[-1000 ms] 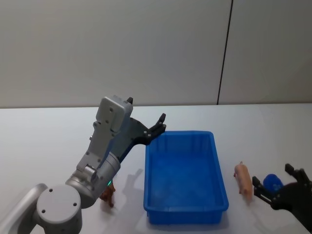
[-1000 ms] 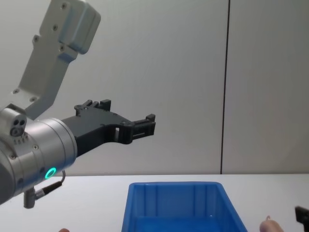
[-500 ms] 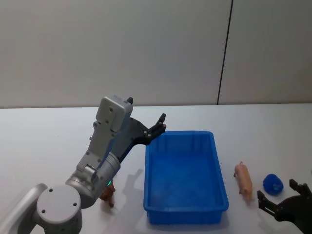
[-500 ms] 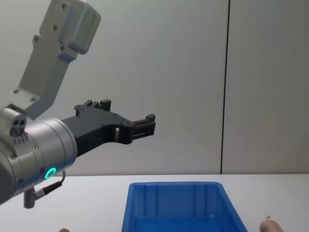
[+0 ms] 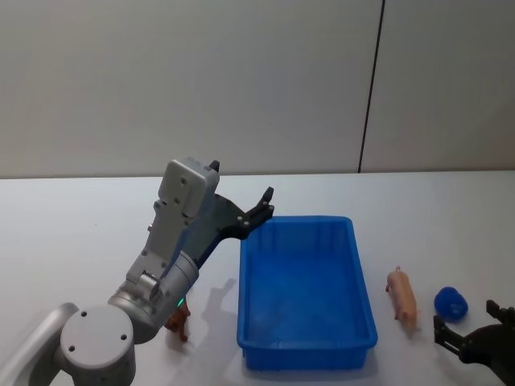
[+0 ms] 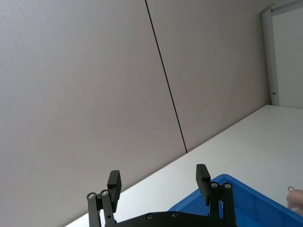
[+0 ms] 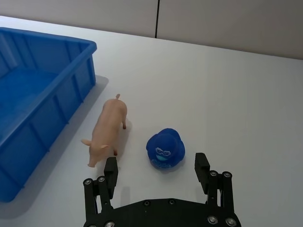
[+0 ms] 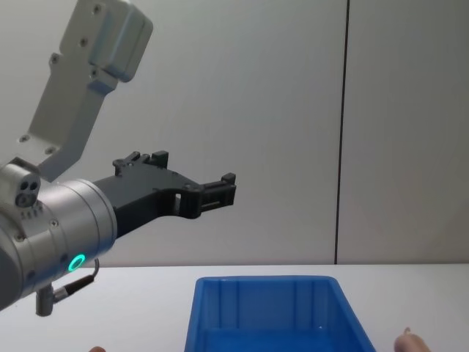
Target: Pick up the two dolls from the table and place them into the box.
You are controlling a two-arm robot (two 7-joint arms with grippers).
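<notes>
Hovering low over the table (image 5: 80,225) with jaws spread and empty, the right gripper (image 5: 465,318) is placed just short of a blue toy (image 7: 164,147) and the pink pig doll (image 7: 108,130), which sits just right of the empty box (image 5: 364,289). The approach is judged in hand; next, the jaws must be moved forward and closed around the blue toy's rounded body, clear of the pig. The left gripper (image 6: 158,175) is held high, likewise spread; a brown doll (image 5: 179,323) is seen left of the box.
</notes>
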